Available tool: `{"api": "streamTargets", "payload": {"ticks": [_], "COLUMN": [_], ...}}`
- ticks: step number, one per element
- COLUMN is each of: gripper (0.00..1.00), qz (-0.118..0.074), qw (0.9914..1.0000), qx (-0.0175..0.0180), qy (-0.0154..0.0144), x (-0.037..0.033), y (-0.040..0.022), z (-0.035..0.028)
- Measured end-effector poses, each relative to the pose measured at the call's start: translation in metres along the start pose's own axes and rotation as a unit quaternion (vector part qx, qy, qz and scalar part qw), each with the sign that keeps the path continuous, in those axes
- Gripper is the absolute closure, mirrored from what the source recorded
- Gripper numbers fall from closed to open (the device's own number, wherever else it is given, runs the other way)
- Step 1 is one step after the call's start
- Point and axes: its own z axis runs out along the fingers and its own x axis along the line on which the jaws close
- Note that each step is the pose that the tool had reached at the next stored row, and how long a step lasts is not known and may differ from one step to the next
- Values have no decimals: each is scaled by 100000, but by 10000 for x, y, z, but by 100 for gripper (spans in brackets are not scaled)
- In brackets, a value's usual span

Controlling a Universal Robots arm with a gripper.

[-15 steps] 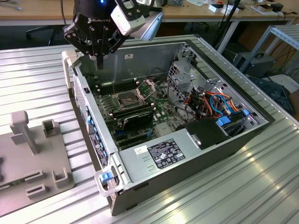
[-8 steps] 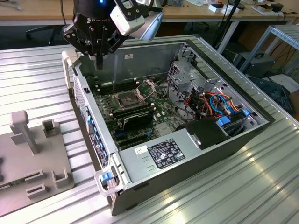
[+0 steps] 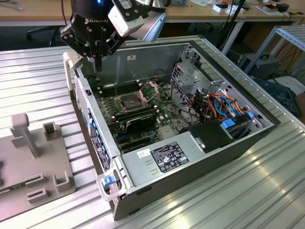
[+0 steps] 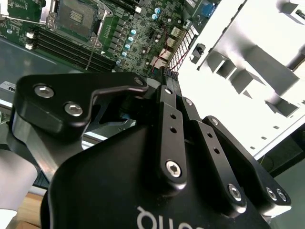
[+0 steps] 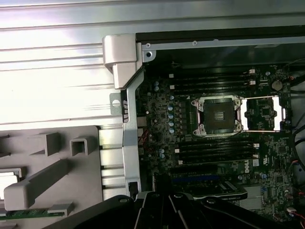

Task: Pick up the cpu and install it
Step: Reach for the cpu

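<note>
My gripper (image 3: pixel 97 64) hangs above the back corner of the open computer case (image 3: pixel 157 169), on the exterior view's left. Its two black fingers (image 4: pixel 167 114) lie pressed together, shut, and I see nothing between them. The square socket (image 5: pixel 218 114) on the motherboard stands open and empty, its hinged plate (image 5: pixel 262 113) flipped aside. In the exterior view the socket (image 3: pixel 129 101) lies below the gripper and to its right. A pale silver square (image 5: pixel 8 177) that looks like the cpu lies in a recess of the grey fixture (image 5: pixel 52 171), cut by the picture's edge.
Black memory slots (image 5: pixel 214 149) flank the socket on both sides. The grey fixture (image 3: pixel 33 162) with raised blocks and slots rests on the ribbed metal table (image 3: pixel 267 191) beside the case. Cables and blue drive parts (image 3: pixel 228 112) crowd the case's far end.
</note>
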Motion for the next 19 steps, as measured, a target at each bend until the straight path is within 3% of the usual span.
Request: {"api": "streamTargets", "payload": {"ticks": [11,19], "gripper": [89,89], "qz": [11,9], "qw": [100000,100000], "qx": [0,2], "qy": [0,0], "x": [4,157], "y": [0,-12], "z": [0,-4]}}
